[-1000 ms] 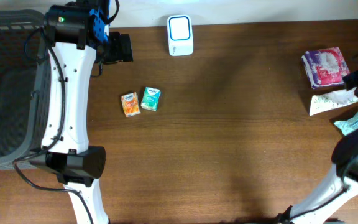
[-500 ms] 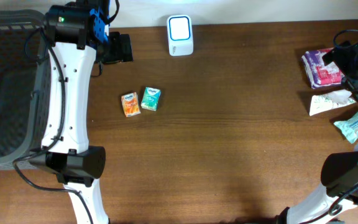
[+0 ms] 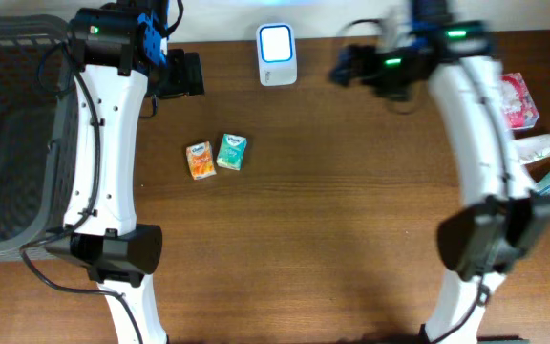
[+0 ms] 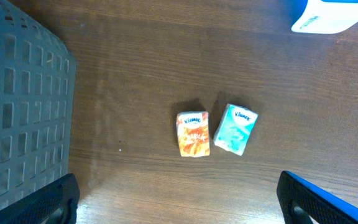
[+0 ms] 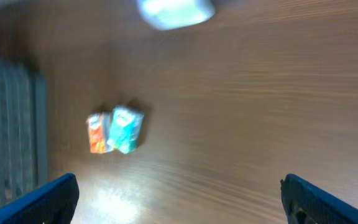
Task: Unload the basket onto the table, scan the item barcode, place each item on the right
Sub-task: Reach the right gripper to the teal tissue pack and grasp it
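Overhead view: some items already scanned and set down at the right, as far as can be judged. No item is held up to the scanner [image 3: 277, 54], which stands at the middle of the desk's [image 3: 351, 239] far edge. The orange pack [image 3: 200, 160] and teal pack [image 3: 231, 151] lie flat side by side, touching or nearly so, left of centre, between the scanner and the basket [image 3: 8, 143] at the left edge. A pink pack [image 3: 518, 99] sits by the right edge, partly hidden by the arm.

The left gripper [image 4: 179, 198] is released, jaws wide and empty. It hovers near the far-left corner, with both packs just ahead of it in the left wrist view. The right gripper [image 5: 179, 194] is likewise spread and empty, near the scanner's right side. Its wrist view is blurred but shows the packs well apart from it, toward the left edge.

Left to do, likely: grasp a pack and show its barcode to the scanner, with only the two packs at the left still to scan.
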Tool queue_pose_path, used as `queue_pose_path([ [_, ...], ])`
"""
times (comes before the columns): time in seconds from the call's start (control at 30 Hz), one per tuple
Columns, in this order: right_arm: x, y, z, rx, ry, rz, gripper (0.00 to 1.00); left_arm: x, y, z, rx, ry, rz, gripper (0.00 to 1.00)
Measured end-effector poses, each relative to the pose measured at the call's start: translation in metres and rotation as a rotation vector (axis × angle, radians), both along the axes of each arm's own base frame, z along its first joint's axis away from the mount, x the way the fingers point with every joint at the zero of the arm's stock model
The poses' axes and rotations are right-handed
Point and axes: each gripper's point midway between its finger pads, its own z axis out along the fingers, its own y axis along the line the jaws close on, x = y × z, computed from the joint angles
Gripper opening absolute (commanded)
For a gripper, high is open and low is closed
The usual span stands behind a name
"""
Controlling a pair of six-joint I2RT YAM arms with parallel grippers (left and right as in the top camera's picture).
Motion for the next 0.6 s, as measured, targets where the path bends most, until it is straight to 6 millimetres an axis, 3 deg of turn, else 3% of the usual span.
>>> queue_pose_path([
  [0.03, 0.006, 0.037, -0.018, 0.018, 0.005, 0.043, 0.84, 0.000, 0.000, 0.000, 0.000, 0.001, 0.000, 0.99],
  [0.07, 0.009, 0.062, -0.032, 0.038, 0.023, 0.050, 0.79, 0.000, 0.000, 0.000, 0.000, 0.001, 0.000, 0.99],
  [0.13, 0.019, 0.094, -0.050, 0.075, 0.028, 0.040, 0.70, 0.000, 0.000, 0.000, 0.000, 0.001, 0.000, 0.99],
  [0.2, 0.015, 0.130, -0.084, 0.090, 0.094, 0.039, 0.60, 0.000, 0.000, 0.000, 0.000, 0.000, 0.000, 0.99],
  [0.23, 0.005, 0.159, -0.109, 0.095, 0.147, 0.045, 0.57, 0.000, 0.000, 0.000, 0.000, 0.000, 0.000, 0.99],
  [0.27, -0.002, 0.173, -0.118, 0.095, 0.168, 0.053, 0.53, 0.000, 0.000, 0.000, 0.000, 0.000, 0.000, 0.99],
  [0.43, -0.018, 0.200, -0.136, 0.072, 0.218, 0.015, 0.46, 0.000, 0.000, 0.000, 0.000, 0.000, 0.000, 0.99],
  [0.6, -0.021, 0.193, -0.168, 0.016, 0.271, -0.014, 0.50, 0.000, 0.000, 0.000, 0.000, 0.000, 0.000, 0.99],
])
